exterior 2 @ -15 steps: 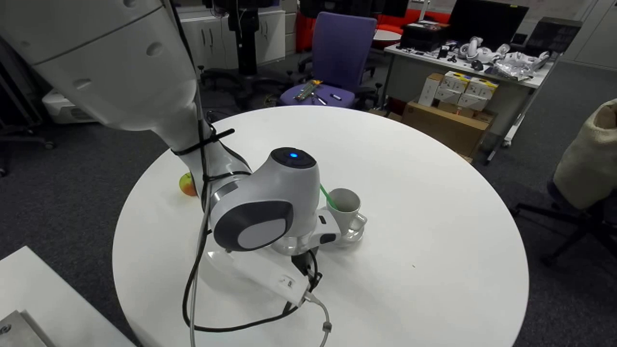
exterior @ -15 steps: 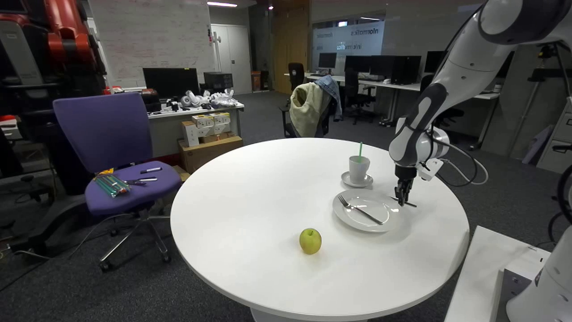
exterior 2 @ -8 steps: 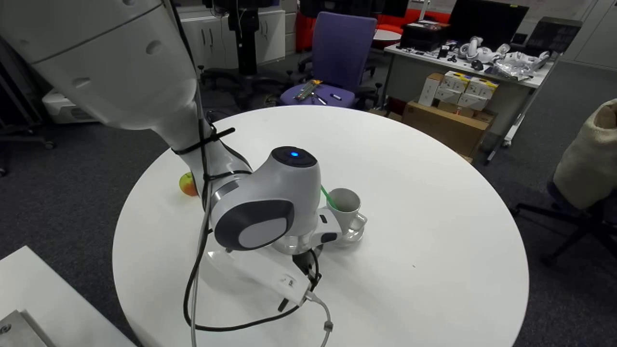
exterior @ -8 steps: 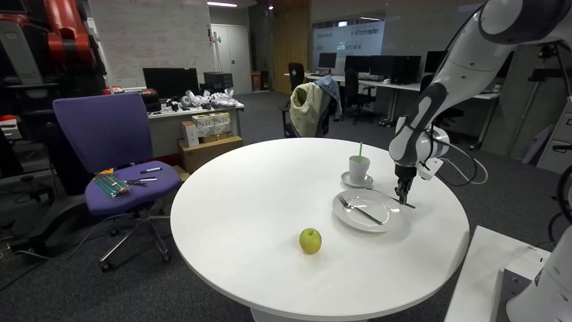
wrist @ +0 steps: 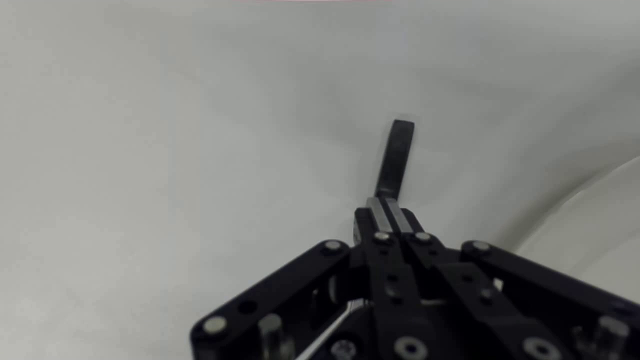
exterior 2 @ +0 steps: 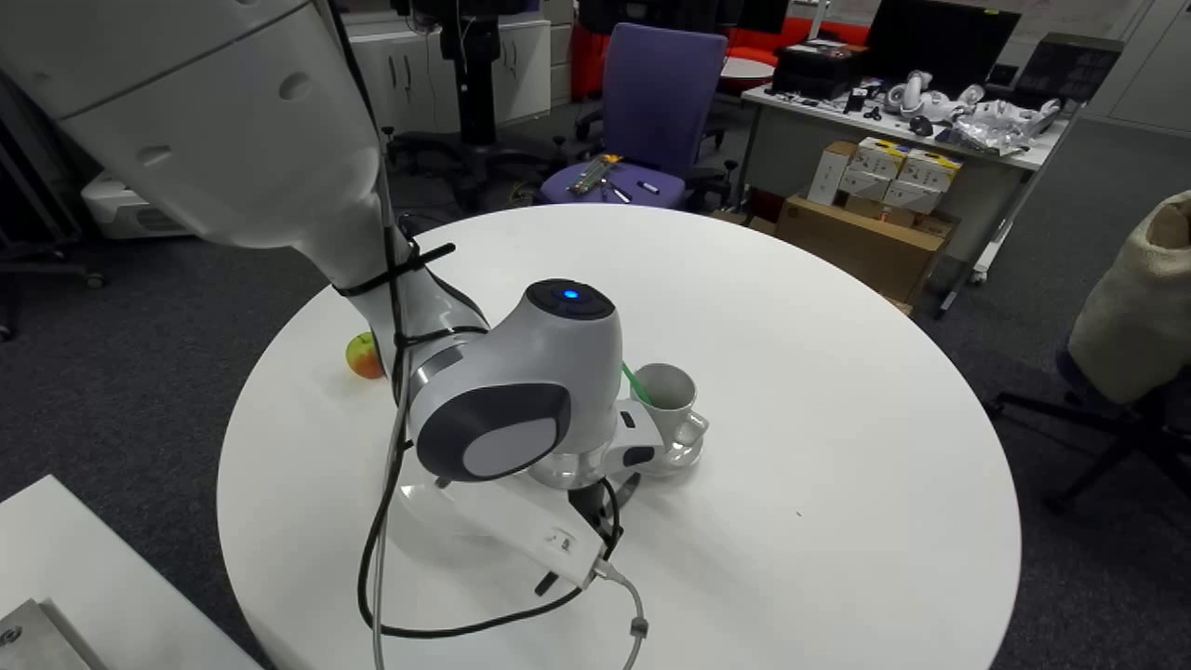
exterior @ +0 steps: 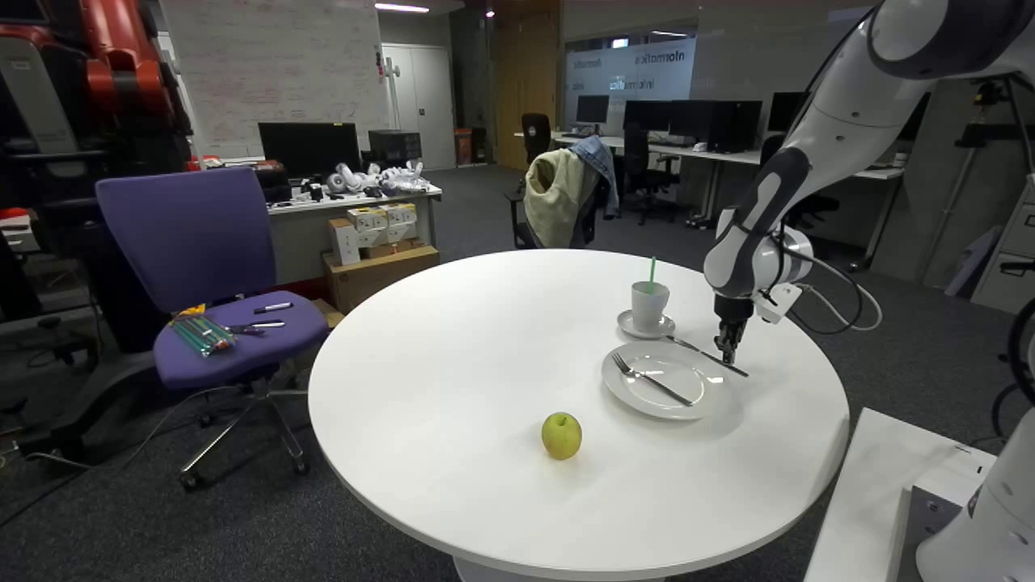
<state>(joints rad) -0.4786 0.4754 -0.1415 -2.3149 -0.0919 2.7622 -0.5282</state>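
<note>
My gripper (exterior: pixel 729 357) stands at the far side of a white plate (exterior: pixel 684 365), its jaws closed together. Between its fingertips is a thin knife (wrist: pixel 396 159), whose dark handle sticks out ahead of the tips in the wrist view. The blade of the knife (exterior: pixel 687 346) reaches behind the plate toward the saucer (exterior: pixel 627 326), and its rounded grey end (exterior 2: pixel 629 489) shows beside the wrist. Whether the knife is clear of the table, I cannot tell. A fork (exterior: pixel 665 389) lies across the plate.
On the saucer stands a white mug (exterior: pixel 649 308) with a green straw (exterior: pixel 652 273), close to the wrist. An apple (exterior: pixel 561 436) sits on the round white table (exterior: pixel 453 388). A purple chair (exterior: pixel 186 234) is beyond the table edge, and loose cables (exterior 2: pixel 484 629) hang off the arm.
My gripper has closed and moved slightly. The knife has shifted with it: more of the blade shows behind the plate, and the handle end has moved a little.
</note>
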